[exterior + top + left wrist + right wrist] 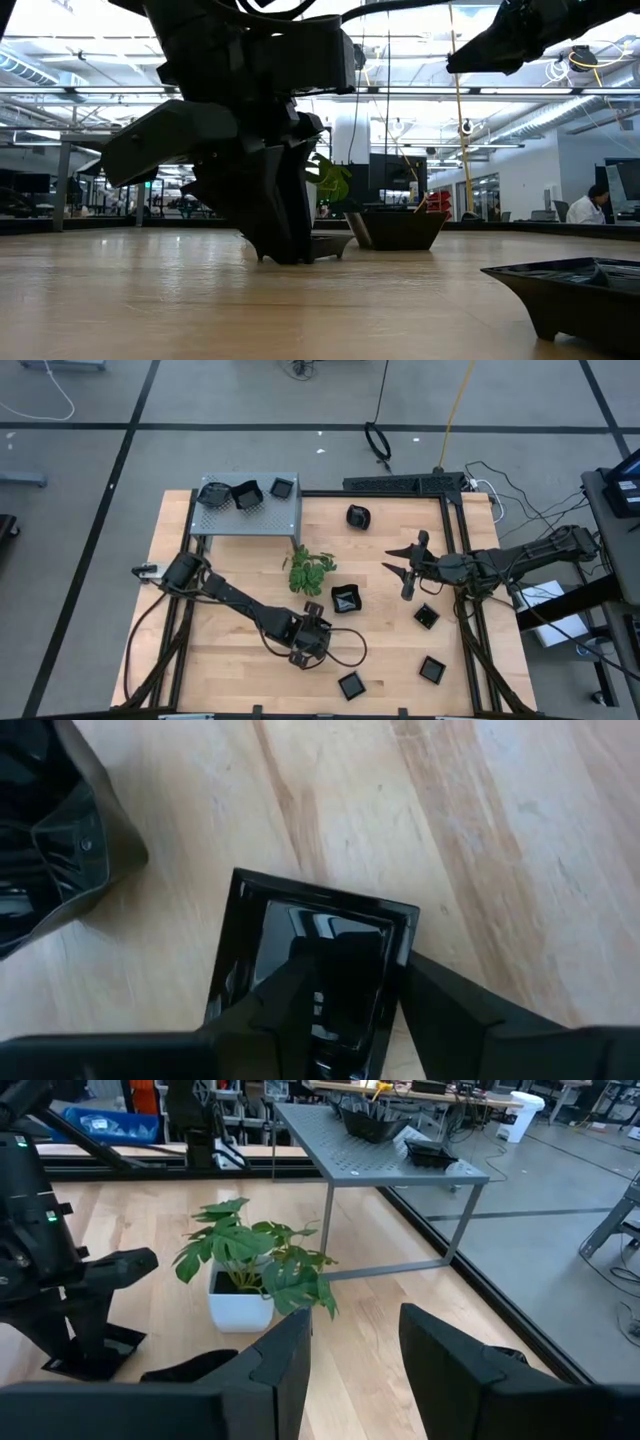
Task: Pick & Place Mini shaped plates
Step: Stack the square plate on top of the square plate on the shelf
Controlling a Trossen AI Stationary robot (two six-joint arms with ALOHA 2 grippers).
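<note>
While the right hand [400,563] hangs apart, the left hand [345,1010] clamps a square plate's [290,920] rim.

Grey concrete floor [250,405] crossed by dark lines surrounds the pale wooden counter [230,660]. A yellow cable [455,405] trails at upper right. Beyond, bright ceiling lights [420,20] and a seated person [590,205] at far right.

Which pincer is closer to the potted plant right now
Left. The left pincer is down at a square plate just in front of the potted plant; the right pincer hovers open farther off to its side.
</note>
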